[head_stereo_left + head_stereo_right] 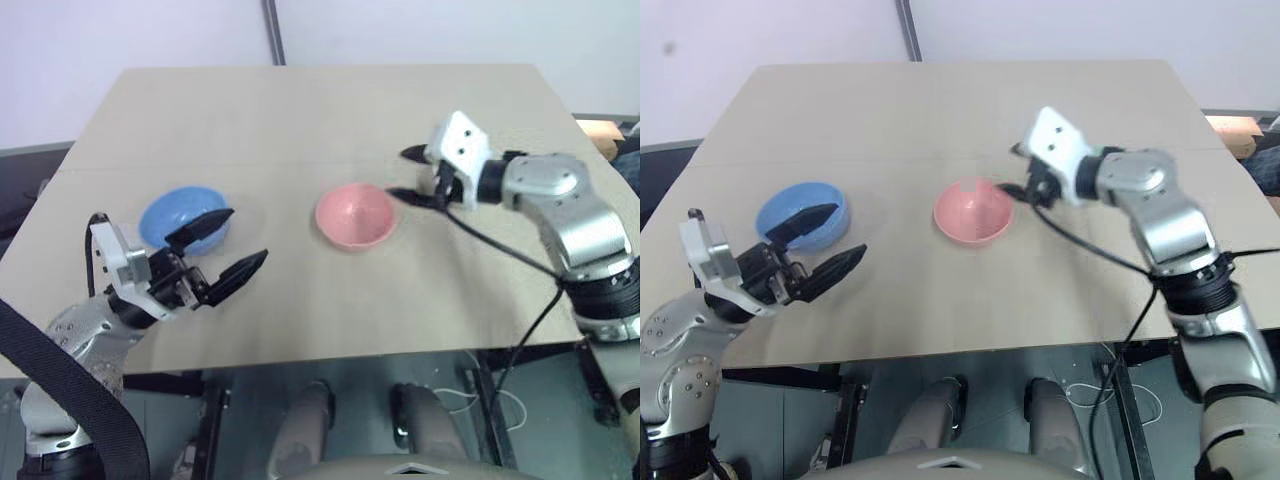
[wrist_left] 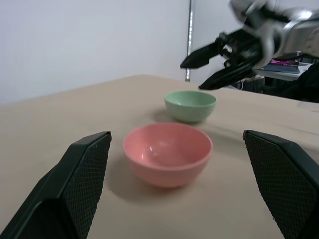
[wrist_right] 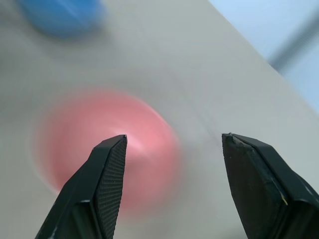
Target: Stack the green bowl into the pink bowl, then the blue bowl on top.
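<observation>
**Both grippers open, no bowl in hand**

Nearest the head camera, the left gripper (image 1: 249,233) hangs low over the front of the table (image 1: 300,110). Its two black fingers are spread wide with nothing between them. The blue bowl (image 1: 172,218) sits upright just behind it; one fingertip reaches over the bowl's near rim, and I cannot tell whether it touches.

The pink bowl (image 1: 355,215) stands upright near the middle of the table. In the left wrist view the green bowl (image 2: 190,105) stands upright just beyond it, on the side away from that camera. The two are close, with a strip of bare table between them.

The right gripper (image 1: 397,172) hovers beside the pink bowl. In the left wrist view it hangs above the green bowl and clear of it. Its fingers are well apart and hold nothing.

All three bowls look like thin, smooth plastic, so they are likely light, stiff and not fragile. They are probably slippery too, and easy to slide or tip with a nudge. The rounded outside gives the fingers little to hold. The better grip is probably on the rim, one finger inside the wall and one outside. A firm pinch would help, since a light bowl may swing from its rim. The green bowl goes first, so that rim grip falls to the right gripper.
</observation>
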